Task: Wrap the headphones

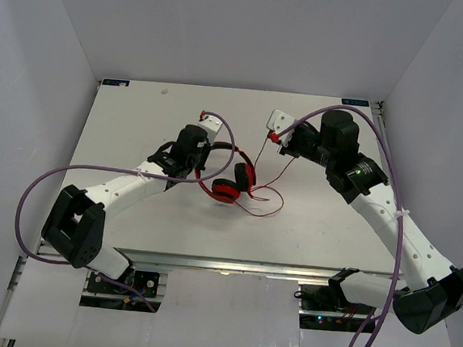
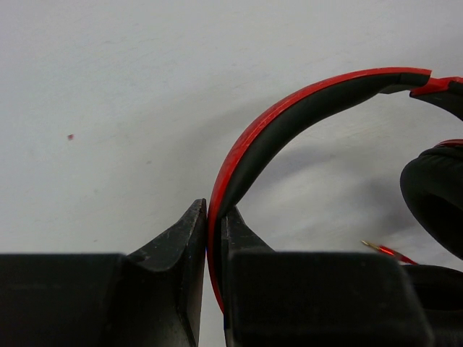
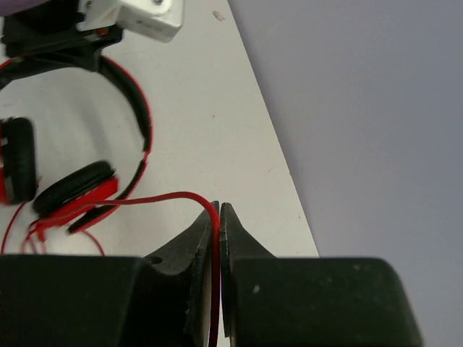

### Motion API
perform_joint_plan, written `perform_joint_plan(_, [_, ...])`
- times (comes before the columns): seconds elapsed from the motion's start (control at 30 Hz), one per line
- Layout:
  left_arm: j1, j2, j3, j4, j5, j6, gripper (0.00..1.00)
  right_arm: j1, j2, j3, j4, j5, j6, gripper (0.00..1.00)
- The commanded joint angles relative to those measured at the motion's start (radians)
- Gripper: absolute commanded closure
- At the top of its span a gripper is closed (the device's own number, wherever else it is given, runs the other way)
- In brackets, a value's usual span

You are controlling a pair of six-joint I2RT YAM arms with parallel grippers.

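Left jaws clamp narrow on the headband of the headphones - likely an anchor so the set can't swing about - while right jaws pinch the thin red cord, held up toward the far right, probably to keep it taut for winding. Headphones are held up over mid-bench: band crown points far-left, cups sit toward the near side, long axis diagonal - slack cord loops just right of the cups.
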Motion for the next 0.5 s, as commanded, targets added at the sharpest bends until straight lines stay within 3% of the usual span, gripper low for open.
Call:
perform_joint_plan(0.0, [0.125,-0.073,0.009,0.068,-0.125,-0.057,1.0,-0.013,-0.014,0.135,-0.238,-0.512,-0.077,0.91])
perform_joint_plan(0.1, [0.171,-0.083,0.044,0.085,-0.145,-0.118,1.0,-0.013,0.007,0.184,-0.452,-0.781,-0.144,0.9])
perform_joint_plan(0.17, [0.201,-0.082,0.069,0.094,-0.141,-0.153,1.0,-0.014,0.016,0.199,-0.506,-0.832,-0.158,0.9])
perform_joint_plan(0.47, [0.226,-0.073,0.138,0.115,-0.037,-0.266,1.0,-0.014,-0.003,0.16,-0.507,-0.611,-0.144,0.9])
